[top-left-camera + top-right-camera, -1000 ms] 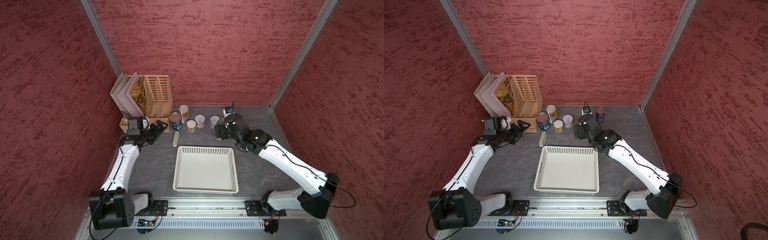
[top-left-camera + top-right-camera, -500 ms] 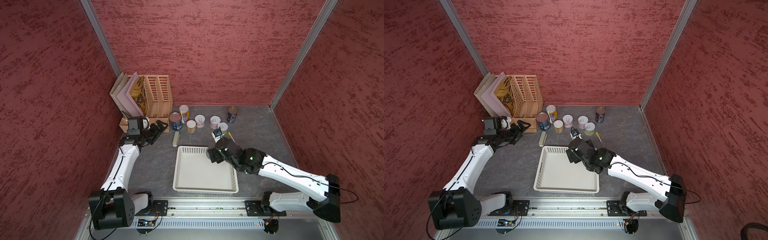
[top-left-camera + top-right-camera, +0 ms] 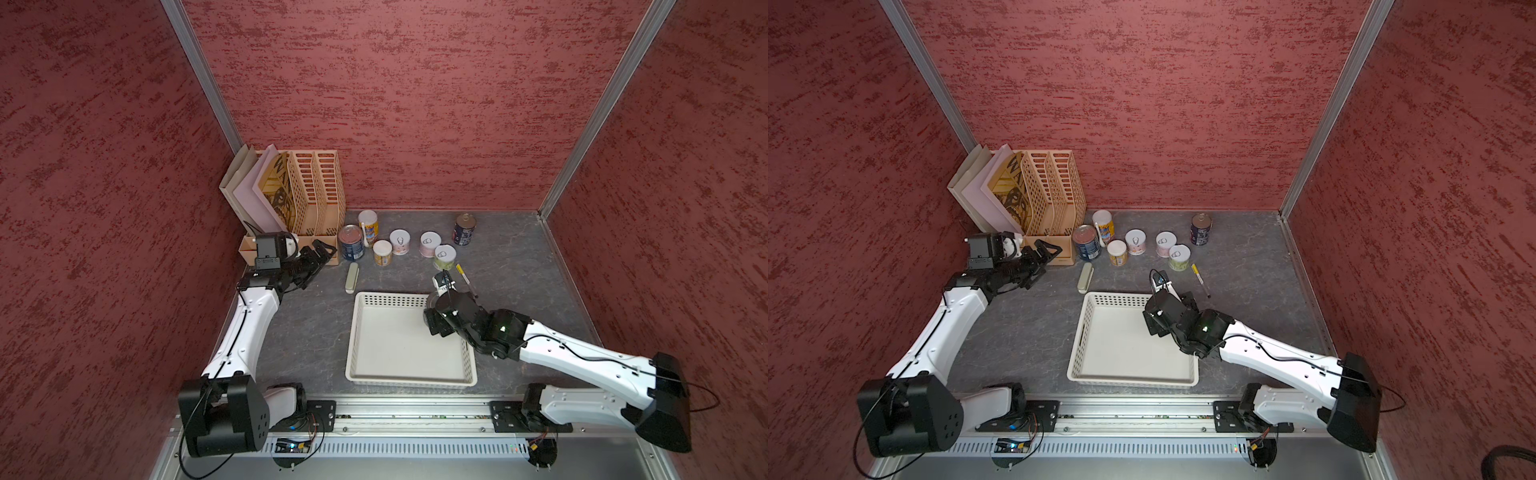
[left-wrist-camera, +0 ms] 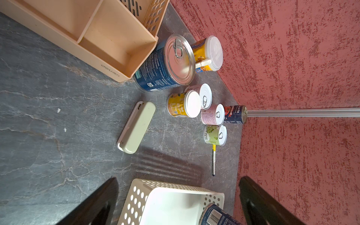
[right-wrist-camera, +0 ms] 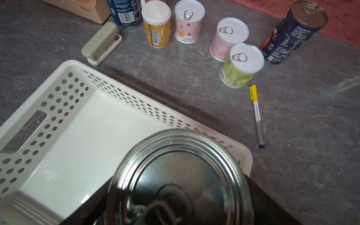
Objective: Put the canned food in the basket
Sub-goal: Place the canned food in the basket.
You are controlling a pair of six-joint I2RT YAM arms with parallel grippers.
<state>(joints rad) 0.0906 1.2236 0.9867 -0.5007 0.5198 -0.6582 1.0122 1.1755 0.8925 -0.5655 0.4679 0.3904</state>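
The right pincer (image 5: 181, 204) has its jaws spread wide around 1 metal-topped can (image 5: 176, 171), with a dark finger against each side of it. This held can hangs over the far right corner of the basket (image 3: 352, 332), inside the rim line. I cannot tell whether it touches the basket floor. The rest of that floor is open white plastic.

The other 7 cans (image 3: 400, 242) stand upright in a loose cluster beyond the basket's far edge, with a strip of bare table (image 3: 307, 340) between them and the rim. The green-labelled can (image 3: 444, 257) is the one nearest the basket's far right corner. A pen (image 3: 465, 280) lies just beyond that corner, close by the right wrist. A beige stapler (image 3: 352, 277) lies just beyond the far left corner, apart from the rim.

The left pincer (image 3: 326, 251) hovers farther out past that far left corner, beside the file rack (image 3: 316, 191). Its jaws are wide apart with nothing between them. Left of the basket, open table runs up to the left arm.
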